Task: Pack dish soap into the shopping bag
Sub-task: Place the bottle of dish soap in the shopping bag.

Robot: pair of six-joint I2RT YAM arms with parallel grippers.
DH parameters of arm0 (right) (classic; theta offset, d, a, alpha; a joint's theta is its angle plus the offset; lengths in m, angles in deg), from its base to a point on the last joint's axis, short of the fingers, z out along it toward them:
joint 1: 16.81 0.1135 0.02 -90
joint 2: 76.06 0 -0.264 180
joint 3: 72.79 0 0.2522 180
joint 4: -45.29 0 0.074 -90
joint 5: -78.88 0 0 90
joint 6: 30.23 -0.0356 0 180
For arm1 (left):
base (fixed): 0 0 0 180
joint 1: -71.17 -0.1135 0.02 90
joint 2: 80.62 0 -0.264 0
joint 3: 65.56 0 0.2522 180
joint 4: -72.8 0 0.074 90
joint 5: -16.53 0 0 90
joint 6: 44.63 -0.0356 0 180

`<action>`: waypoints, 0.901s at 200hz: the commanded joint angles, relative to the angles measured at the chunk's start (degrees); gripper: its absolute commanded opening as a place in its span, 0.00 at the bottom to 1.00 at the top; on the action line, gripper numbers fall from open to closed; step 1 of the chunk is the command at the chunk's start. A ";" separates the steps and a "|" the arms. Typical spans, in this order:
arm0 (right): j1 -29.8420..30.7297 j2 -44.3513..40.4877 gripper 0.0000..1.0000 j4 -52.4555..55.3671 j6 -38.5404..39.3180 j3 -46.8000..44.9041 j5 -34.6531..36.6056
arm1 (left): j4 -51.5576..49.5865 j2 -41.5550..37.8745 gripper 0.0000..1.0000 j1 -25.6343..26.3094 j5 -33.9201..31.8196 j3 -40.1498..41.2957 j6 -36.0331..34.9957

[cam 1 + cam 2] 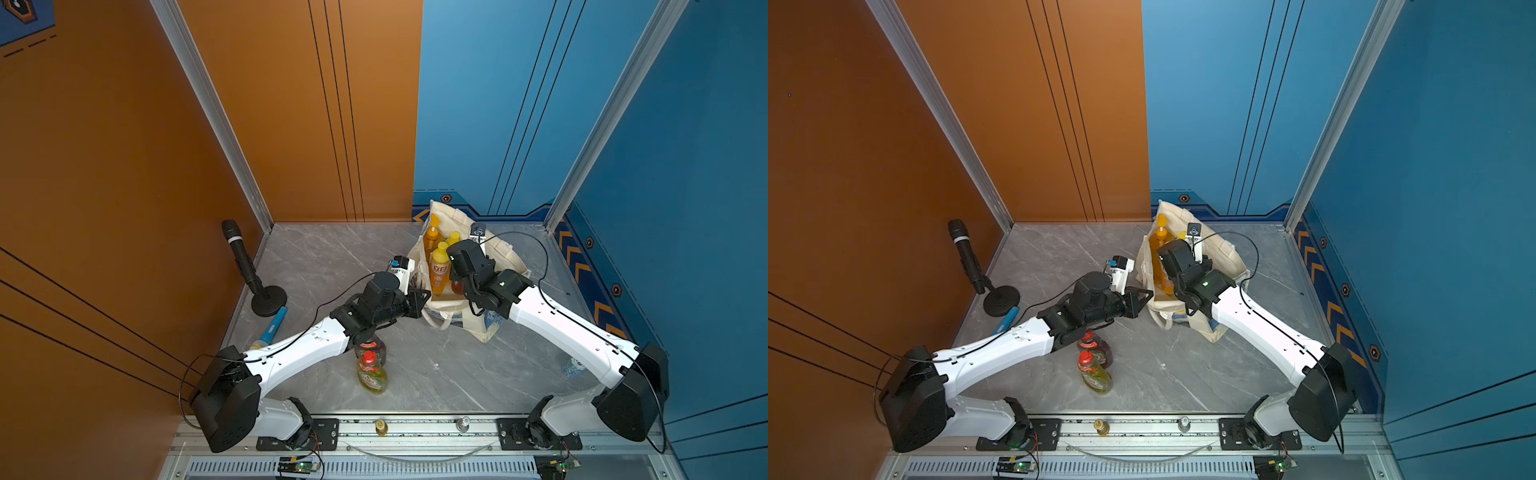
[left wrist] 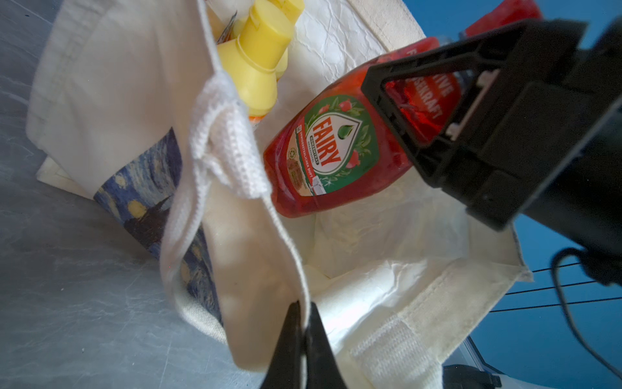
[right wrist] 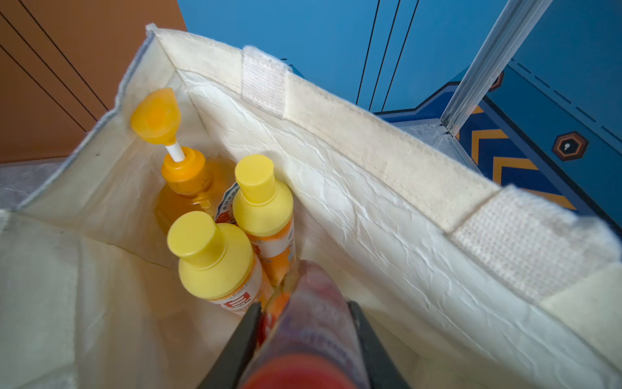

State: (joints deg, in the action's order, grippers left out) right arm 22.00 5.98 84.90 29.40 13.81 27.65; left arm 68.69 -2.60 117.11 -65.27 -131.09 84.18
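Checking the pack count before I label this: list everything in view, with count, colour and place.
shopping bag: 1, cream with blue-yellow print, open on the table
pump bottle: 1, orange, upright in the bag
yellow-capped bottles: 2, orange, upright in the bag
held red bottle: 1, dark red, inside the bag
loose red bottle: 1, dark red, on the table under the left arm
green bottle: 1, yellow-green with red cap, on the table beside the loose red bottle
microphone: 1, black, on a stand by the orange wall
blue cylinder: 1, by the microphone's base, unidentified
table: 1, grey marble
left gripper: shut on the bag's rim
right gripper: shut on the held red bottle
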 commanded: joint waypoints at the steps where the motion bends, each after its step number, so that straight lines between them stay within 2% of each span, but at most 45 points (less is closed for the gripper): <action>1: -1.29 -1.91 0.16 -8.67 -3.81 -0.37 2.03 | -0.20 0.16 0.07 1.00 2.61 -0.88 -1.43; 78: -3.92 1.86 0.16 -12.08 -7.49 -2.57 -2.26 | -0.60 0.55 0.07 0.99 3.49 -1.76 -1.29; 180: -4.83 9.42 0.15 -13.05 -10.43 -2.50 -1.02 | -0.69 0.11 0.06 1.09 3.26 -1.51 -1.40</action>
State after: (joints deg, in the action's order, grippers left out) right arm 17.89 15.51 77.27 21.03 10.38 24.19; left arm 68.65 -2.49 117.11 -64.83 -131.33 84.18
